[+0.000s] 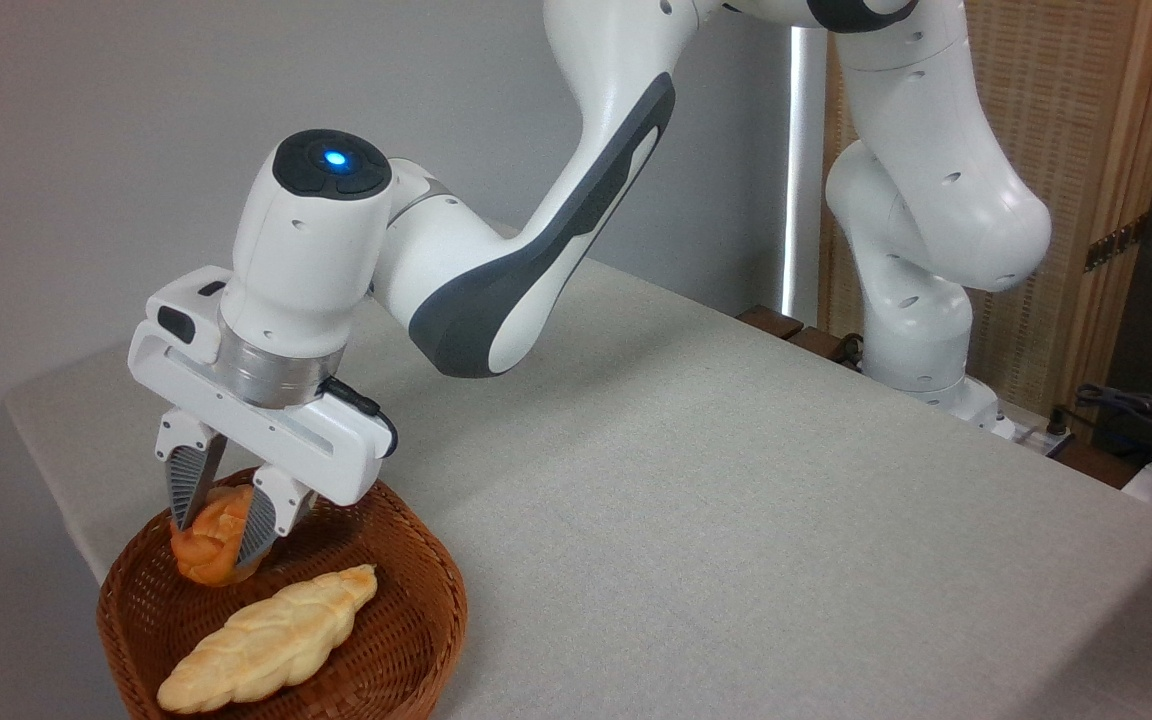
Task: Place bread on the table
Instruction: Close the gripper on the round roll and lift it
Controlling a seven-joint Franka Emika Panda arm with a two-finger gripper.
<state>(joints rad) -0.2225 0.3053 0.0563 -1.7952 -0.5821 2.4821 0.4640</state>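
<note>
The bread [209, 545], a small orange-brown glossy bun, is inside the brown wicker basket [414, 640] at the lower left of the table [696, 500]. My gripper [216, 540] reaches down at a slant into the basket, and its two grey fingers press on either side of the bun. The bun appears to sit at or just above the basket floor; I cannot tell whether it is lifted.
A long pale yellow braided loaf [271, 640] lies in the basket in front of the bun. The arm's base [936, 380] stands at the table's far right edge, with cables [1126, 410] beside it. A wooden screen [1076, 150] stands behind.
</note>
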